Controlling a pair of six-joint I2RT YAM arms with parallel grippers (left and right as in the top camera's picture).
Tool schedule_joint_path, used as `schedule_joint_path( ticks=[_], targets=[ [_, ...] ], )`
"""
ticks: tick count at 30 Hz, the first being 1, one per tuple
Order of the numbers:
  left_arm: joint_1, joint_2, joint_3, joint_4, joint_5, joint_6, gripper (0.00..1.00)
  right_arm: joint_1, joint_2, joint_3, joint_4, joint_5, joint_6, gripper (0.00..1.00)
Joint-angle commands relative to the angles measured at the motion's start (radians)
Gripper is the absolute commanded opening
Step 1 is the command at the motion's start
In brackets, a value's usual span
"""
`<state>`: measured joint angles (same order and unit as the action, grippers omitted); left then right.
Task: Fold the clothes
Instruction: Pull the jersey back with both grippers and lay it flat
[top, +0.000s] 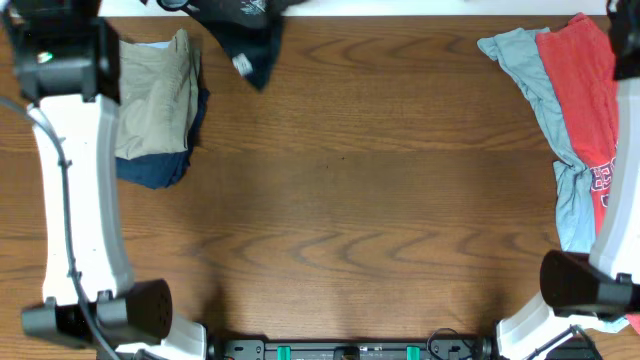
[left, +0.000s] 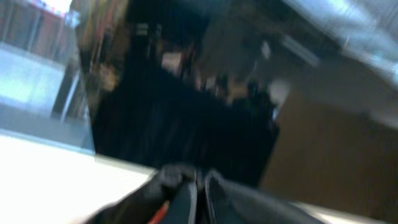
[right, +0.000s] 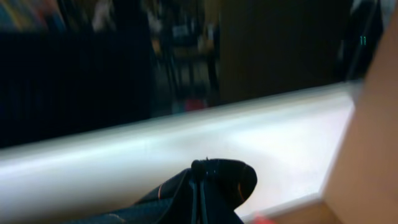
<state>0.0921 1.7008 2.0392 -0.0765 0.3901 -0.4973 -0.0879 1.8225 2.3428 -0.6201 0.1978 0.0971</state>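
Tabletop (top: 340, 200): brown wood.
Left: khaki shorts (top: 155, 95) on navy garment (top: 155, 172).
Right: red tee (top: 590, 85) over grey tee (top: 535, 85).
Jersey (top: 245, 35): black, held up in the air by both grippers, centre-left.
L claw (left: 196, 186): closed on Jersey cloth, blurry.
R claw (right: 199, 180): closed on Jersey fold.

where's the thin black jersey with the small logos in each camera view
Overhead: thin black jersey, top edge, left of centre, partly cut off.
Left wrist: jersey bottom centre, blurred.
Right wrist: jersey bottom centre, bunched.
Shared landmark: only the jersey itself; wrist views too blurred.
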Motion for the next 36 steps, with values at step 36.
schedule_joint_path(
  ticks=[36],
  targets=[
    [0.008,-0.008,-0.764,-1.439,-0.004,0.418,0.06,-0.023,0.017,-0.882,-0.982,-0.029,0.255,0.01]
  ],
)
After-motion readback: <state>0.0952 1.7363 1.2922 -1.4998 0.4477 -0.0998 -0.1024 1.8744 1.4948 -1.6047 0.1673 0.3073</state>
